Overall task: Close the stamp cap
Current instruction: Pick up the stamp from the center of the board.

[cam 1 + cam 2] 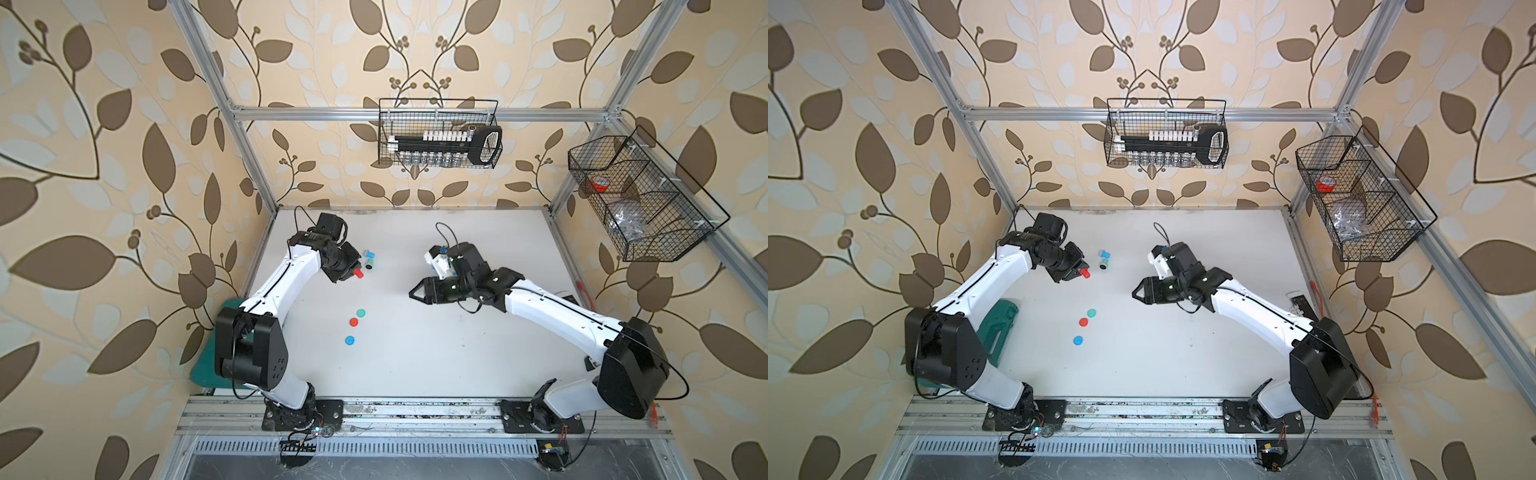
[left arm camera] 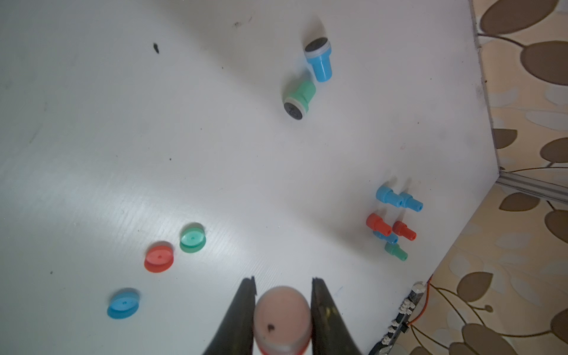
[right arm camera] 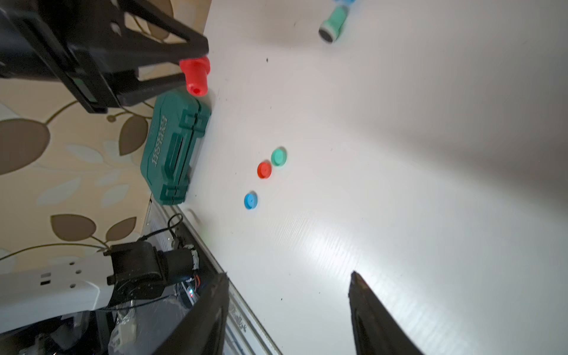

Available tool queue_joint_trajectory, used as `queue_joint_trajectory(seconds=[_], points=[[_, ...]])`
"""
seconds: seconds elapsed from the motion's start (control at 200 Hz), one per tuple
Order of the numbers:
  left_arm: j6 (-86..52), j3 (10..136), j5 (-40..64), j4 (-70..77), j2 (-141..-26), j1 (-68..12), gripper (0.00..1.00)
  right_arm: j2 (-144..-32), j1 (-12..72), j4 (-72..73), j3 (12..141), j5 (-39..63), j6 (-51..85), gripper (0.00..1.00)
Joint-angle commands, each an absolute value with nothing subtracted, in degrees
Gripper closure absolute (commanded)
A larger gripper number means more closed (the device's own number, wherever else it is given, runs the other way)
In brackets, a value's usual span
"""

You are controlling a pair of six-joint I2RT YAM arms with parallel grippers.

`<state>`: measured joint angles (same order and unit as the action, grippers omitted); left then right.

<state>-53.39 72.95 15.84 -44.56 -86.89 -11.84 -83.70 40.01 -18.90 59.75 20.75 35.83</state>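
Observation:
My left gripper (image 1: 354, 273) is shut on a red stamp (image 1: 358, 273) and holds it above the table at the back left. In the left wrist view the stamp's (image 2: 282, 316) pale round face fills the gap between the fingers (image 2: 246, 307). The right wrist view shows its red handle (image 3: 195, 75) sticking out past the left gripper. A red cap (image 1: 353, 321) lies on the table between a green cap (image 1: 360, 312) and a blue cap (image 1: 350, 340). My right gripper (image 1: 414, 293) hovers open and empty at mid-table, right of the caps (image 3: 264, 170).
A blue stamp (image 1: 369, 253) and a green stamp (image 1: 369, 262) lie uncapped beside the left gripper. Several small coloured stamps stand capped behind the right gripper. A green tool case (image 1: 996, 328) rests on the table's front left corner. Wire baskets (image 1: 438, 133) hang on the walls.

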Motion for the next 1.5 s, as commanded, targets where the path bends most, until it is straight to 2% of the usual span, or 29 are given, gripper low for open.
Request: queue_joint_trajectory(seconds=[0.0,0.275,0.46,0.73,1.09,1.494], points=[[-66.1,67.7,17.3,-41.3,-83.1,-15.0,0.82,-80.9,44.3,-8.0,57.0,16.8,44.7,0.42],[-85.2,57.6,11.3,-40.8,-68.5,-21.8,0.83,-76.9,52.7,0.3,51.0,4.7,53.2,0.47],[-92.4,55.7,8.0,-41.3,-63.6,-26.3,0.84,-78.2,55.4,2.4,50.9,3.4,54.9,0.49],[-95.7,55.6,6.2,-40.8,-63.2,-31.5,0.83,-81.4,58.3,3.9,53.7,2.7,54.7,0.49],[-97.4,55.8,5.7,-41.5,-62.1,-33.7,0.83,-84.5,58.4,5.2,55.3,2.8,53.8,0.5],[-98.3,55.3,6.3,-40.9,-61.6,-34.7,0.84,-85.8,58.4,6.5,55.9,2.9,53.5,0.6]])
